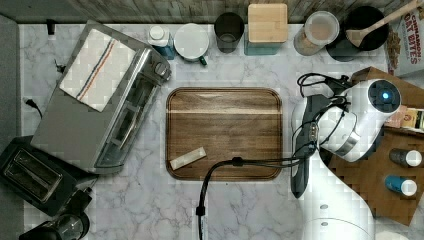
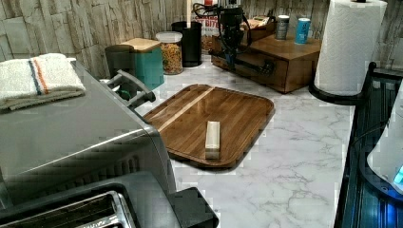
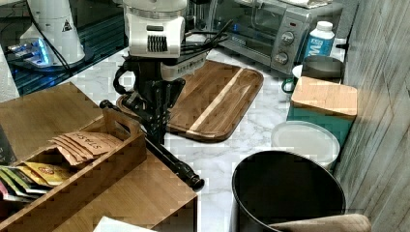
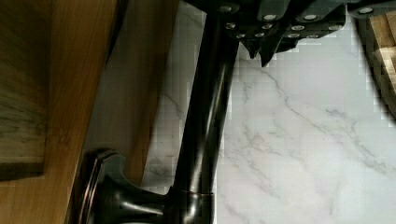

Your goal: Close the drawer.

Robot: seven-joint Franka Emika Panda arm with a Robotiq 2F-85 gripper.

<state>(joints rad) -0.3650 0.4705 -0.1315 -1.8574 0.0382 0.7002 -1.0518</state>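
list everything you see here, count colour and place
tray: 1, dark wood, counter centre
block: 1, pale, on tray
toaster oven: 1, silver, the top view's left
towel: 1, white striped, on toaster oven
toaster: 1, black, the top view's lower left
canister: 1, teal, wood lid, back row
jar: 1, clear, back row
pot: 1, black, back row
paper towel roll: 1, white, the left view's right
drawer: 1, brown wood, black handle, under tea box
end effector: 1, black, at handle
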